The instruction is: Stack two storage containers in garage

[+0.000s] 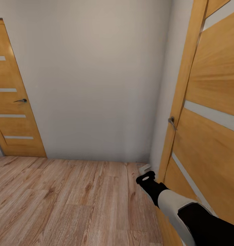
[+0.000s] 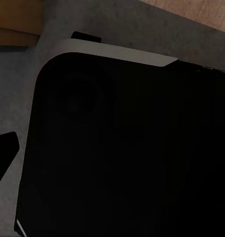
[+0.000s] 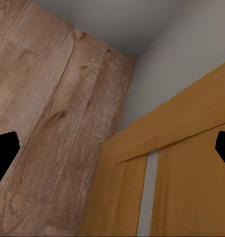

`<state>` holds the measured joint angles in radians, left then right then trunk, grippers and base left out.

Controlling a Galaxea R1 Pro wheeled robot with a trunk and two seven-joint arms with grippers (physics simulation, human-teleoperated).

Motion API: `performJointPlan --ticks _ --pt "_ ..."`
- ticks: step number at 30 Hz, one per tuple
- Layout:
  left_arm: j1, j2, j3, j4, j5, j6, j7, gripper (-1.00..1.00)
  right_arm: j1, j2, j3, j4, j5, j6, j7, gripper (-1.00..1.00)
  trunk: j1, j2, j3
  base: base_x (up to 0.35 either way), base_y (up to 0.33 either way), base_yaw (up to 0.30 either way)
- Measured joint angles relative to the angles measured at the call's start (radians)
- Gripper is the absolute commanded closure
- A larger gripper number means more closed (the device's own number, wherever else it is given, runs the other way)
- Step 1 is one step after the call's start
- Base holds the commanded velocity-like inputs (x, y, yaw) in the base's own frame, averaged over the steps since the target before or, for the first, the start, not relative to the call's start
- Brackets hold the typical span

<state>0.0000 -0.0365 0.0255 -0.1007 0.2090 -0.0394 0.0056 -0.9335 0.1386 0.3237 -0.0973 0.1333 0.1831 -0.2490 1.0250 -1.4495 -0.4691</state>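
The storage containers are out of view. In the head view my right arm reaches forward low at the right, and its gripper (image 1: 145, 177) hangs well above the wood-plank floor (image 1: 62, 201), close beside an orange wooden door (image 1: 212, 112). In the right wrist view the right gripper (image 3: 112, 150) is open and empty, its black fingertips (image 3: 4, 153) far apart at the picture's edges. The left gripper (image 2: 112, 158) faces my own black body (image 2: 132, 148). One fingertip (image 2: 4, 150) stands at the edge of that view; the other is lost against the black.
A plain grey wall (image 1: 93, 78) closes the space ahead. A second orange door (image 1: 12, 112) with a dark handle (image 1: 20, 100) stands shut at the far left. The right door has a metal handle (image 1: 171, 122) and pale glass strips. Open floor lies to the left and ahead.
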Motion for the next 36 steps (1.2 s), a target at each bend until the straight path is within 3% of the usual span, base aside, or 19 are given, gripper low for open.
performJointPlan --ticks 6,7,12,15,16,19,22,34,35,36 --pt "0.000 0.000 0.000 0.000 0.000 0.000 0.000 -1.00 0.090 -0.005 -0.002 0.001 -0.003 -0.016 0.000 -1.00 0.000 0.000 0.000 0.000 0.000 0.000" --pt "0.000 0.000 0.000 0.000 0.000 0.000 0.001 -1.00 0.135 -0.009 -0.003 0.005 -0.016 -0.025 0.001 -1.00 0.000 0.000 0.000 0.000 0.000 0.000" --pt "0.000 0.000 0.000 0.000 0.000 0.000 0.001 -1.00 0.224 -0.012 -0.007 0.028 -0.078 -0.059 0.034 -1.00 0.000 0.000 0.000 0.000 0.000 0.000" --pt "0.000 0.000 0.000 0.001 0.001 0.000 0.001 -1.00 0.279 -0.017 -0.008 0.109 -0.096 -0.099 0.045 -1.00 0.000 0.000 0.000 0.000 0.000 0.000" --pt "0.000 0.000 0.000 0.001 0.002 0.000 0.001 -1.00 0.329 -0.058 -0.007 0.117 -0.098 -0.136 0.048 -1.00 0.000 0.000 0.000 0.000 0.000 0.000" --pt "0.000 0.000 0.000 0.001 0.002 0.000 0.001 -1.00 0.417 -0.086 -0.006 0.128 -0.098 -0.149 0.053 -1.00 0.000 0.000 0.000 0.000 0.000 0.000" --pt "0.000 0.000 0.000 0.001 0.002 0.000 0.001 -1.00 0.540 -0.102 -0.006 0.128 -0.098 -0.172 0.065 -1.00 0.000 0.000 0.000 0.000 0.000 0.000" --pt "0.000 0.000 0.000 0.000 0.002 0.000 0.001 -1.00 0.767 -0.125 -0.002 0.128 -0.098 -0.236 0.115 -1.00 0.000 0.000 0.000 0.000 0.000 0.000" --pt "0.000 0.000 0.000 0.000 0.002 0.000 0.001 -1.00 0.804 -0.145 -0.003 0.129 -0.098 -0.281 0.119 -1.00 0.000 0.000 0.000 0.000 0.000 0.000" --pt "0.000 0.000 0.000 0.000 0.003 0.000 0.001 -1.00 0.808 -0.147 -0.002 0.129 -0.097 -0.285 0.120 -1.00 0.000 0.000 0.000 0.000 0.000 0.000"
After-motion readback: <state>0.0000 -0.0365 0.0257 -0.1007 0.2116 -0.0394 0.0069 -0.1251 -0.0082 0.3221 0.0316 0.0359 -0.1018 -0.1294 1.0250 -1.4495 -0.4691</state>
